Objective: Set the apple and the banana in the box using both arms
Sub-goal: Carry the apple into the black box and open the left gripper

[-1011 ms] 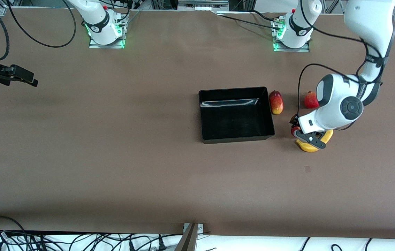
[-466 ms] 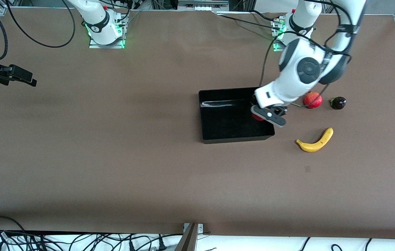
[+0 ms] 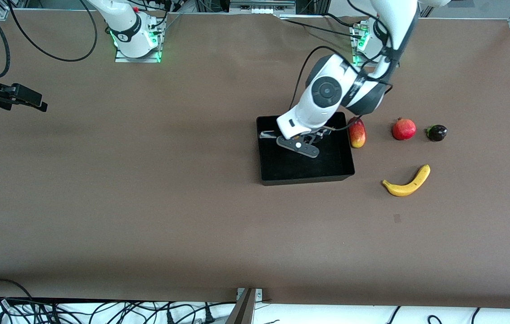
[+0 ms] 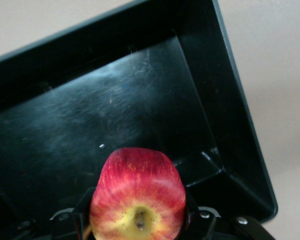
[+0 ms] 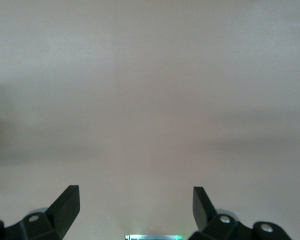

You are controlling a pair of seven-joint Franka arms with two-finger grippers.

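Apple (image 4: 137, 197) sits clamped between the fingers of the left gripper (image 3: 298, 147), which hangs over the inside of the box (image 3: 347, 157), toward the wall farther from the front camera. The step in hand looks to be the drop. To do it well, I would lower the fruit close to the glossy black floor before parting the fingers, keeping it away from the walls, so that it does not bounce or roll. The banana (image 3: 407, 182) lies on the worktop (image 3: 146, 202) near the left arm's end, nearer the front camera than the box and apart from it. It is not yet picked up. The right gripper (image 3: 23, 101) waits over bare worktop at the right arm's end, its fingers (image 5: 65, 205) spread wide and holding nothing. From the front camera the apple is hidden under the left wrist, so its height above the box floor is hard to judge. The wrist view cuts off the fruit's underside and the fingertips.
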